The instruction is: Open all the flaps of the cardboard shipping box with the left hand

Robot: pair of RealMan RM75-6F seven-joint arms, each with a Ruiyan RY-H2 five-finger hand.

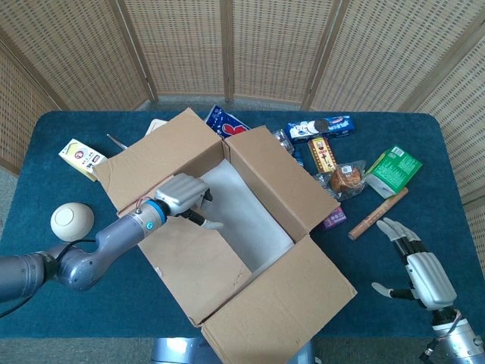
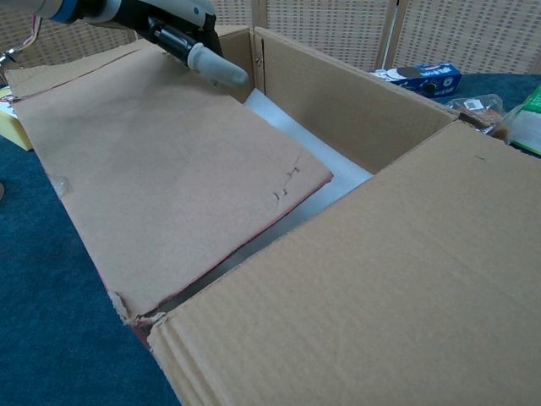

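Observation:
The cardboard shipping box (image 1: 261,199) stands in the middle of the table with its left flap folded inward, the others outward, and white padding inside. My left hand (image 1: 184,198) rests on the far end of the left flap (image 1: 193,258), beside the box's inner wall. Its fingers bend downward and one fingertip (image 2: 218,71) reaches toward the opening. I see nothing held in it. In the chest view the left flap (image 2: 161,178) slopes up over the opening and the near flap (image 2: 380,296) fills the foreground. My right hand (image 1: 421,267) hovers over the table at the front right, fingers spread and empty.
A cream ball (image 1: 72,220) and a yellow carton (image 1: 82,158) sit left of the box. Snack packs, a cookie box (image 1: 320,127), a green bag (image 1: 395,170) and a wooden stick (image 1: 377,213) lie to its right. A wicker screen stands behind the table.

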